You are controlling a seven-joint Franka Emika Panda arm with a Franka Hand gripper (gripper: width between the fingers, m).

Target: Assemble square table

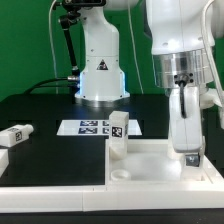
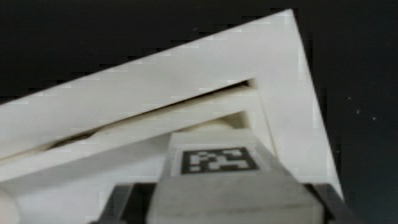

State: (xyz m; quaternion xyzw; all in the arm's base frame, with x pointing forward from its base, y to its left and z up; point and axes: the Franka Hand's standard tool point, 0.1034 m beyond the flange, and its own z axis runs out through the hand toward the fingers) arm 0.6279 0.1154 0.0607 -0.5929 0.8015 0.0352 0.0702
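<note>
The white square table panel (image 1: 150, 165) lies at the front on the exterior view's right, raised rim up. My gripper (image 1: 187, 150) hangs over its right end, shut on an upright white leg post (image 1: 185, 125) whose lower end is at or just above the panel. In the wrist view the held leg post (image 2: 217, 165) shows its tag between my dark fingers (image 2: 128, 205), with a corner of the panel (image 2: 214, 85) beneath it. A second leg post (image 1: 118, 135) stands upright at the panel's back left corner. A third leg post (image 1: 15, 133) lies on the black table at the left.
The marker board (image 1: 90, 127) lies flat in front of the robot base (image 1: 100, 75). A long white border bar (image 1: 50, 190) runs along the table's front edge, left of the panel.
</note>
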